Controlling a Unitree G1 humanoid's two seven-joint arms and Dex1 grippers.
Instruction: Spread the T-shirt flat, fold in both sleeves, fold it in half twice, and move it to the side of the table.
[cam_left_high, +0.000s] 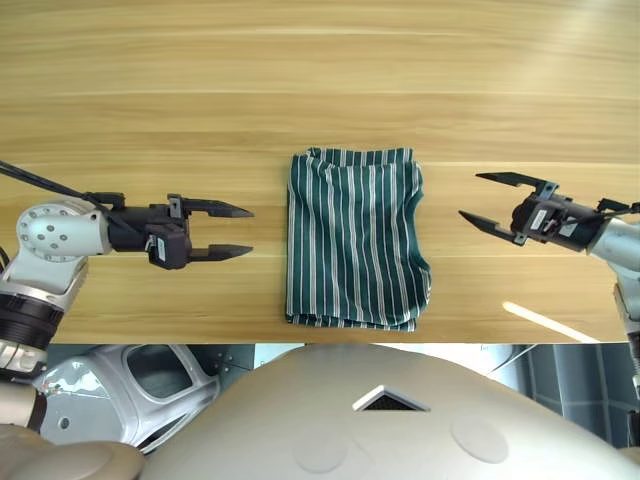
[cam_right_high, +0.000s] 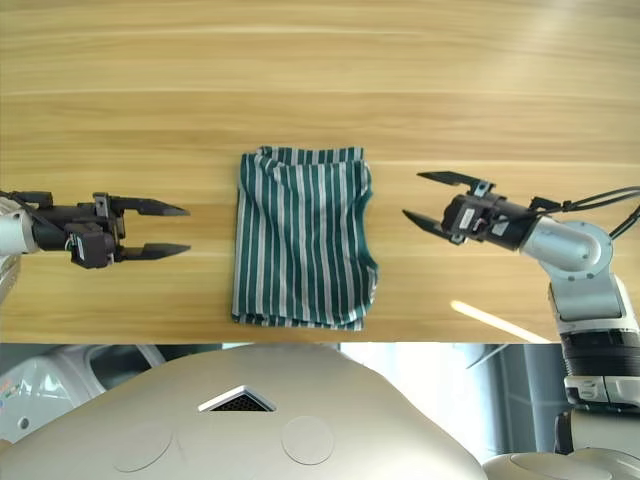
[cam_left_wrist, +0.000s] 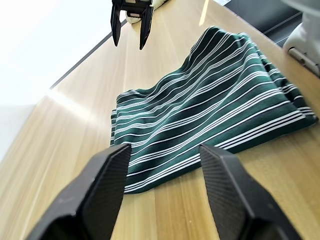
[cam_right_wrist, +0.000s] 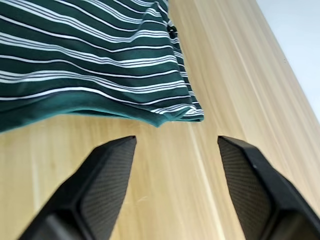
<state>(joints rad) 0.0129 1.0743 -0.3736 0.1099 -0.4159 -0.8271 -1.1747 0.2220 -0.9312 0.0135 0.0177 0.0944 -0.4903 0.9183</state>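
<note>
Where it lies folded at the near edge of the counter (cam_left_high: 320, 80), long axis near-to-far, the T-shirt (cam_left_high: 355, 240) sits between left tool (cam_left_high: 245, 231) and right tool (cam_left_high: 470, 195), both untouching with fingers apart, the right slightly nearer.

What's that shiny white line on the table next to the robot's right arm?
Left eye view: light glaring off the wooden table, near the right gripper. Left wrist view: past the table's edge everything is washed-out white, yet the T-shirt shows its stripes plainly.
</note>
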